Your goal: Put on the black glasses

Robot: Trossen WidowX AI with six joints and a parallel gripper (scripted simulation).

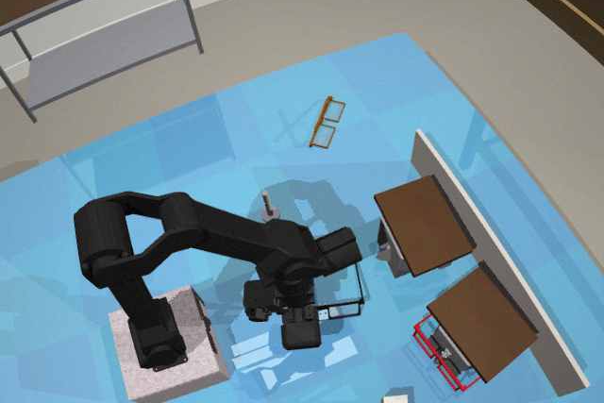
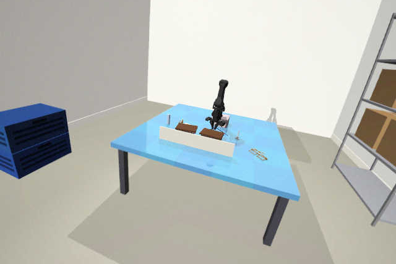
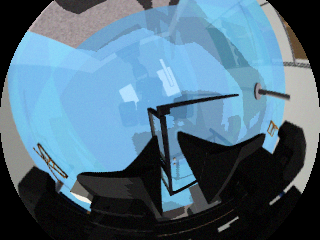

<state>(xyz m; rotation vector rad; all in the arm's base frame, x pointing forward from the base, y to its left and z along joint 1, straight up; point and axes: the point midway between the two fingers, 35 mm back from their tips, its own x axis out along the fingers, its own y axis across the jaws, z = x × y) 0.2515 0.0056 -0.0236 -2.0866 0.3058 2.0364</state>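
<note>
The black glasses (image 1: 360, 286) (image 3: 200, 100) are off the table at my gripper's fingers; one temple reaches toward the boards in the top view. My gripper (image 2: 213, 127) (image 3: 167, 137) is partly open. Its fingers stand on either side of the glasses' front frame in the wrist view, with gaps beside it. The arm hides the fingertips in the top view. One display head (image 1: 397, 261) without visible glasses is under a brown board. The other head (image 1: 451, 360) wears red glasses (image 1: 423, 344) under a second board. I cannot make out the yellow tag.
Brown boards (image 1: 424, 225) (image 1: 482, 323) cover the heads from above. A pale wall panel (image 1: 511, 286) (image 2: 195, 143) stands behind them. A grey post (image 1: 266, 203) (image 2: 237, 135) (image 3: 275, 94) stands beside the arm. Orange glasses (image 1: 318, 126) (image 2: 252, 150) lie farther off. Another orange-brown pair (image 3: 50, 158) lies left in the wrist view.
</note>
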